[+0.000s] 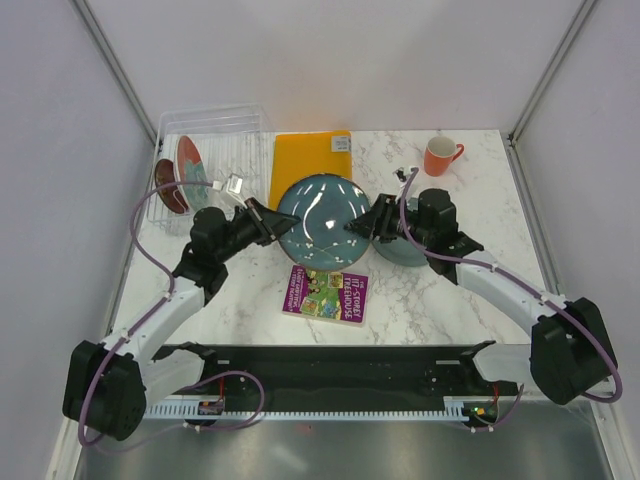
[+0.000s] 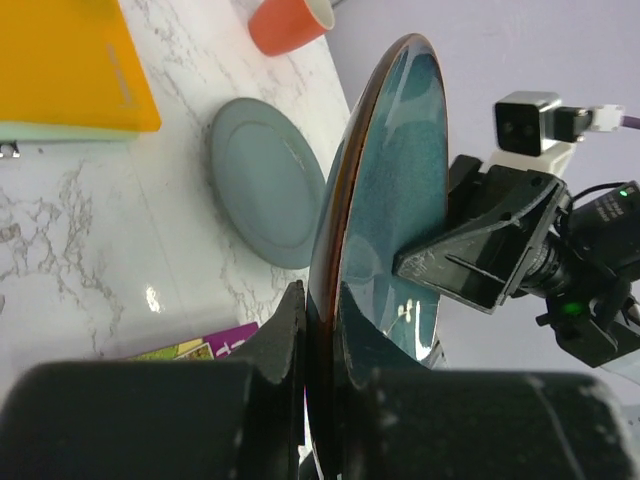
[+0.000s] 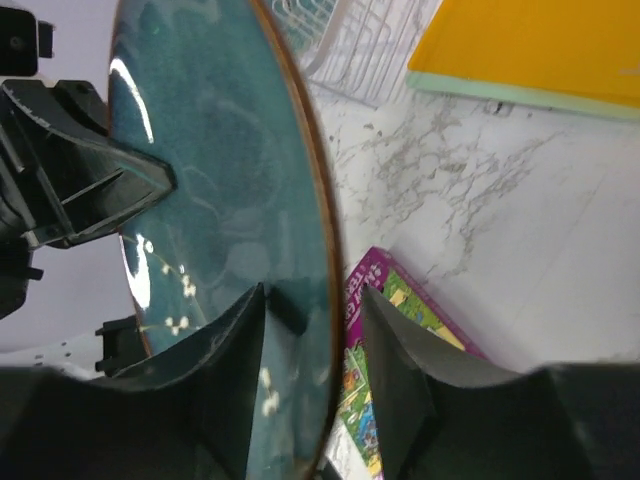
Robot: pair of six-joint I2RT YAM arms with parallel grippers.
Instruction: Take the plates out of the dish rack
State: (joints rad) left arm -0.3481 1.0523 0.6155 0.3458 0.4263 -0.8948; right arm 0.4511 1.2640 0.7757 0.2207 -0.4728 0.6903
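1. The left gripper [image 2: 322, 345] is pinched on the rim of the glossy dark teal plate [image 2: 395, 190], one finger on each face. It holds the plate roughly flat above the marble table [image 1: 250, 290].
2. The right gripper [image 3: 315, 345] straddles the opposite rim with its fingers spread. A sliver of the purple children's book [image 1: 327, 293] shows between the rim and one finger, so the grip is not closed.
3. The teal plate hangs between the two arms, with the orange folder [image 1: 312, 160] beyond it and the book on the near side.
4. The grey-green plate [image 2: 270, 180] lies flat on the table beneath the right arm, with the orange mug [image 1: 440, 156] further back.
5. The dish rack [image 1: 215, 125] sits at the far left corner. The red plate with teal blotches [image 1: 190, 162] stands in its wires, and the smaller dark red plate [image 1: 168, 185] is at its left side.
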